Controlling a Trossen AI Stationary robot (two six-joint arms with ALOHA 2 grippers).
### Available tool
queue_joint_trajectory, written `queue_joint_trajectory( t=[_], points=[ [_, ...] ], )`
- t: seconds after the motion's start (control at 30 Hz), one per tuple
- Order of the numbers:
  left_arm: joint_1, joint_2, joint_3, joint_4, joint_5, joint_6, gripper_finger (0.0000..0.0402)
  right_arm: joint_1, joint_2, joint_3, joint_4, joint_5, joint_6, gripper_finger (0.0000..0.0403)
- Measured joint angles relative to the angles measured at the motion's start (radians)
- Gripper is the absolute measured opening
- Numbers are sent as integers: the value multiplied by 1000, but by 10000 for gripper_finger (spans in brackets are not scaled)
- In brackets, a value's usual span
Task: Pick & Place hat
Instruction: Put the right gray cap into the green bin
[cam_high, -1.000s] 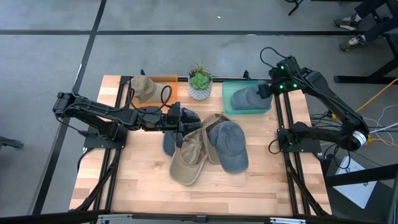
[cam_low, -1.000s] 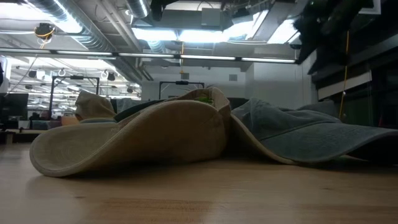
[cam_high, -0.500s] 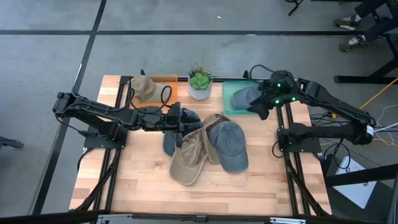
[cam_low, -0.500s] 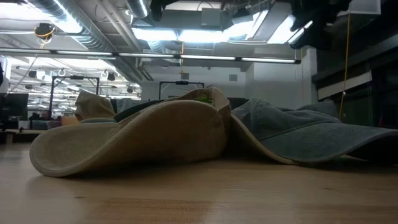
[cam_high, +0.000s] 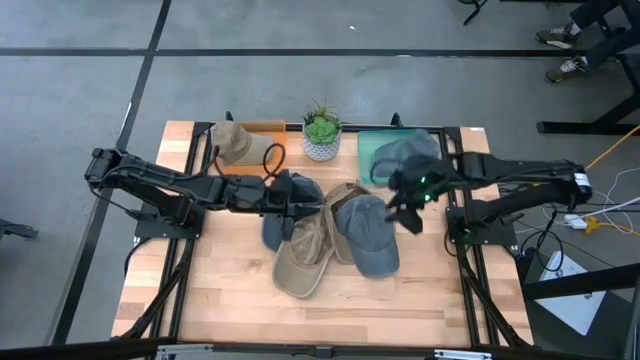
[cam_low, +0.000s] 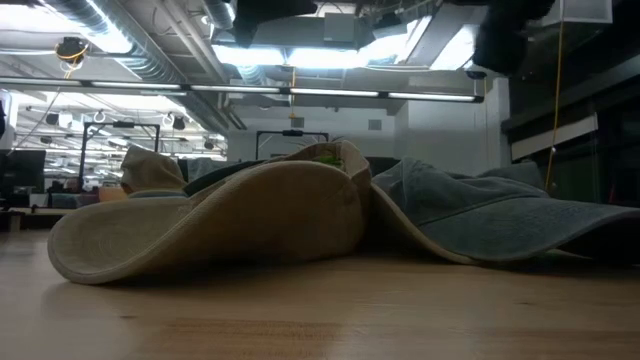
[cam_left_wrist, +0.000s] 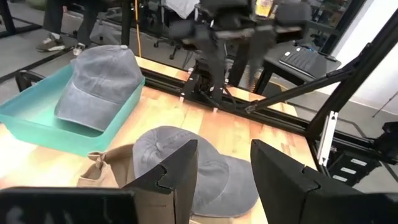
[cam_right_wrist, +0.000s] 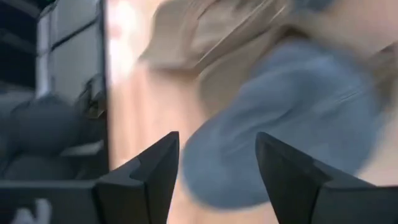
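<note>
On the wooden table (cam_high: 240, 300) a pile of hats lies near the middle: a tan hat (cam_high: 305, 250) upside down at the near side, a grey-blue hat (cam_high: 368, 232) overlapping another tan hat on the right, and a darker blue hat (cam_high: 272, 228) partly under the left arm. The left gripper (cam_high: 300, 207) reaches in from the left and sits well above the left edge of this pile, its fingers (cam_left_wrist: 180, 177) spread apart with nothing between them. The right gripper (cam_high: 408, 207) hangs above the right edge of the grey-blue hat, its fingers (cam_right_wrist: 146, 177) also parted and empty. At the far right a teal tray (cam_high: 364, 165) holds another grey hat (cam_left_wrist: 99, 78). At the far left a third tan hat (cam_high: 232, 143) rests on an orange tray (cam_high: 262, 128), and a small potted plant (cam_high: 321, 132) stands between the two trays.
</note>
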Motion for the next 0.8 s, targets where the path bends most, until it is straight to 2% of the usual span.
queue_joint_trajectory(
  t=[0.07, 0.23, 0.47, 0.63, 0.8],
  points=[
    [-6, 0, 0, 0, 0, 0, 143, 60, 18, 0, -17, -30, 42, 196],
    [-19, 0, 0, 0, 0, 0, 143, 208, 42, 0, -19, -9, 144, 179],
    [-31, 0, 0, -1, 0, -1, 143, 389, 46, 0, -13, 102, 370, 169],
    [-32, 0, 0, -5, 0, -11, 143, 514, 45, -29, 22, 220, 607, 169],
    [-32, 0, 0, -53, 0, -17, 143, 621, 47, -150, 184, 342, 996, 169]
  ],
)
